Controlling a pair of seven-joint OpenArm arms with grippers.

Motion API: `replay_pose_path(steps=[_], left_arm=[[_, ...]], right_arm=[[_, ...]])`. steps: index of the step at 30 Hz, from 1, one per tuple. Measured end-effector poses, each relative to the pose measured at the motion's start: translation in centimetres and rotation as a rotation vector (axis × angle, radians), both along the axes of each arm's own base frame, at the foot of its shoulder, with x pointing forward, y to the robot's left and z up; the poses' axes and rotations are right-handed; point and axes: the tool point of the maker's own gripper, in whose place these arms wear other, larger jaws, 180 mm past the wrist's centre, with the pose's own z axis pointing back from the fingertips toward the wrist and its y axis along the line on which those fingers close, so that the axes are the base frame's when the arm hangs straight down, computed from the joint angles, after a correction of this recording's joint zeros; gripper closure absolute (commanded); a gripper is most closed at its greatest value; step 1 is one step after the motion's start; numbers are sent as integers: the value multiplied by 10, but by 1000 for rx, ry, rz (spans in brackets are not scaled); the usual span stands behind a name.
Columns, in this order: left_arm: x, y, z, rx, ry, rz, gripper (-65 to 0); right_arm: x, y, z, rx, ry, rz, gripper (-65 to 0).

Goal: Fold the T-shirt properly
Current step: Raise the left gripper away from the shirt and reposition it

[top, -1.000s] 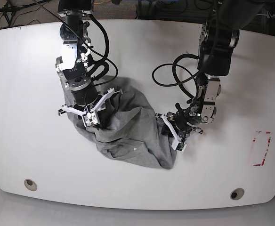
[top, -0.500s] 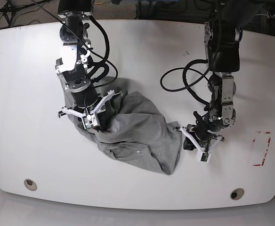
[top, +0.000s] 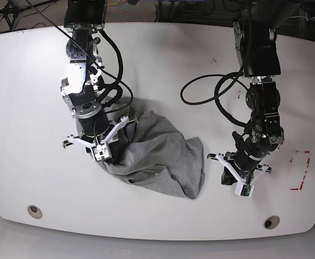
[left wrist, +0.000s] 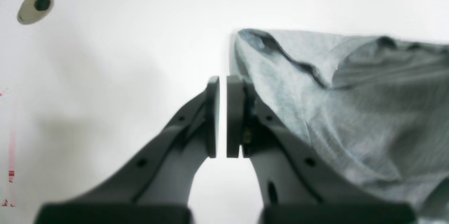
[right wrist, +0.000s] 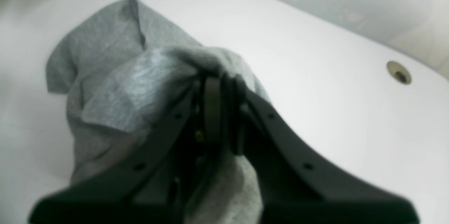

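The heather-grey T-shirt (top: 157,156) lies bunched in a rumpled heap on the white table (top: 28,108). My right gripper (top: 103,156) is at the heap's left end, shut on a fold of the T-shirt (right wrist: 115,76). In the right wrist view the cloth wraps over the closed right gripper (right wrist: 221,80). My left gripper (top: 239,184) hangs over bare table to the right of the heap, apart from it. In the left wrist view the left gripper (left wrist: 221,83) is shut with nothing between its pads, and the T-shirt (left wrist: 350,104) lies just past its right finger. No lettering shows.
Two round holes sit near the table's front edge, one at the left (top: 34,211) and one at the right (top: 271,222). A red tape rectangle (top: 300,170) marks the table at the far right. Black cables (top: 211,91) loop off the arms above the table.
My left gripper has let go of the shirt's right edge, moved right and toward the front, and shut empty. The right gripper has kept its hold while the shirt shifted and bunched tighter.
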Motion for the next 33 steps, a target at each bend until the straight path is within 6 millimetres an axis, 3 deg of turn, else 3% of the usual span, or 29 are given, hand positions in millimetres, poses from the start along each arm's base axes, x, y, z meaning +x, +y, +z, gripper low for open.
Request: replay_pose_path(steps=[3,11,21,23,26,29,33], left_arm=[[-3,2,3,19,6,-3,-10],[7,35,56,84,-118,53,-5],[1,65,101,139,-184,120,0],[1,71,106,145,-190,133,-25],[3,79,96,112,-167,145,-124],[3,84,71,120,-90,159,-212],[1,79,45,100,-31,141,-288]], right_arm=[[2,-1,3,-4,-8,-1,-6],[6,-5,7,-14,-19,-5,-8],[9,-6,11,-6,-26,-15,-4],[8,-7,11,-6,-24,-16,-3],[6,-6,8,-3,-17,-14,-4],[5,-9,4,-12,-6,-17,-4],[4,-11,4,-18,-5,-20,-3]])
